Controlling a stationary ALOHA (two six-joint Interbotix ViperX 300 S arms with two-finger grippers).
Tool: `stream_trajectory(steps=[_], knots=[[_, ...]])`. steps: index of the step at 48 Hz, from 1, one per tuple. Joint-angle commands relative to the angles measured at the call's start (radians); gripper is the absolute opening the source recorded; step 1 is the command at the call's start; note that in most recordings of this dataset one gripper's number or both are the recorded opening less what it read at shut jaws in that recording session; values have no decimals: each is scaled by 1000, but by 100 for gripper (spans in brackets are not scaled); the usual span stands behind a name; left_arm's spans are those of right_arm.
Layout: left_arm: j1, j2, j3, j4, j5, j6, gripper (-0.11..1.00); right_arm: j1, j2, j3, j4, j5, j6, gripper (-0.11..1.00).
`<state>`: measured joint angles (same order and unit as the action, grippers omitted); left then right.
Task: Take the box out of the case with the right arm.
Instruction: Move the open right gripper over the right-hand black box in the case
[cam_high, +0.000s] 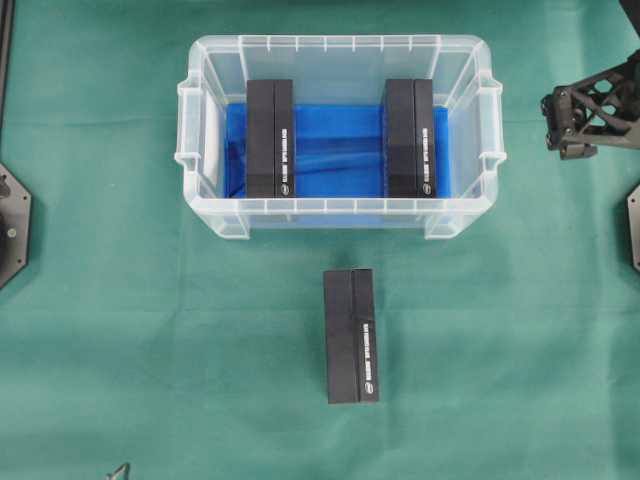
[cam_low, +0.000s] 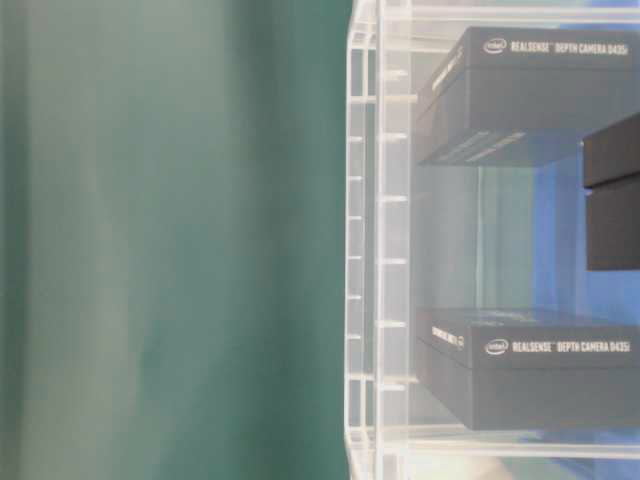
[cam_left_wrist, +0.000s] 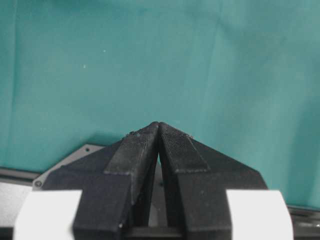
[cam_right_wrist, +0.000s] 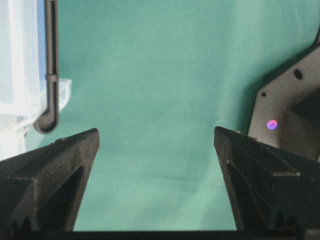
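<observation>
One black box (cam_high: 351, 335) already sits on the green table (cam_high: 120, 330), near side, in front of the case (cam_high: 340, 215). Two more boxes stand on the blue lining inside, left box (cam_high: 270, 138) and right box (cam_high: 410, 138). The right gripper (cam_right_wrist: 156, 145) hangs just right of the case, jaws spread wide and empty. I'd go for the right box, straight down over it. The left gripper (cam_left_wrist: 158, 131) is pinched together on nothing.

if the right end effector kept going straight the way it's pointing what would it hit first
Probably just the green cloth. The right end effector is open with nothing between its fingers, and the case sits off to one side of its line. Depth is hard to judge here.
</observation>
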<state>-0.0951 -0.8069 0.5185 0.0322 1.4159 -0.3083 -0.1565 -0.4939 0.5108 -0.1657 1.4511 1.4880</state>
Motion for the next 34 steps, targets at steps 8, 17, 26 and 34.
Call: stream_trajectory(steps=[8,17,26,34], knots=[[3,6,-23,3,-3,2,2,-14,-11,-6,3,-9,-5,90],[2,6,-23,3,-3,2,2,-14,-11,-3,3,-8,-5,90],[3,6,-23,3,-3,2,2,-14,-11,-2,3,-9,-5,90],[2,6,-23,2,-2,2,2,-15,-11,0,3,-9,-6,90]])
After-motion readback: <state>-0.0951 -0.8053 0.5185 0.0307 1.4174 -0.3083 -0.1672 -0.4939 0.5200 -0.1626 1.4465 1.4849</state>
